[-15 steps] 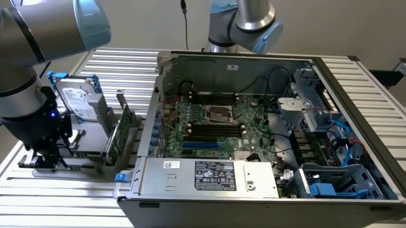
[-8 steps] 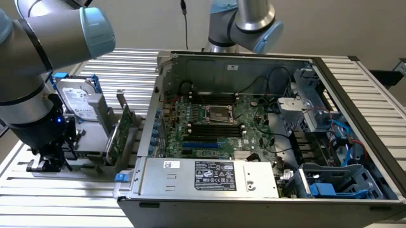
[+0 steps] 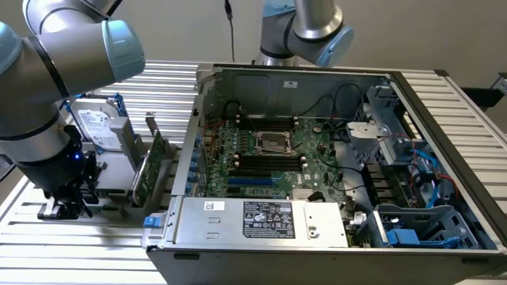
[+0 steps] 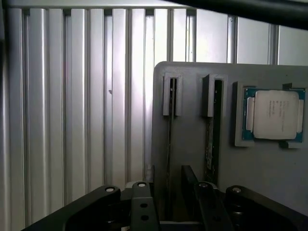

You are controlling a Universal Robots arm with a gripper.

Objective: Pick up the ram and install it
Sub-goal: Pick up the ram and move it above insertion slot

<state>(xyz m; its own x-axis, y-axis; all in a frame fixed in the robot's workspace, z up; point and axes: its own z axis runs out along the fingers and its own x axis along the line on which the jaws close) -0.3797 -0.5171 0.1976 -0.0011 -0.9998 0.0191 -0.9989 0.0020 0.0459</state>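
Wrist view shows the claw (image 4: 169,197) open, its jaws straddling the ram (image 4: 169,144), which stands on edge in a slot of the gray holder (image 4: 260,173), apparently so both faces can be pinched. In the exterior view, the gray holder lies at nine o'clock from the computer case (image 3: 317,80).

Ribbed silver table (image 3: 71,255). On it, big open computer case (image 3: 317,262). Just beside the case, toward the exterior view's left, grey holder block (image 4: 262,180).
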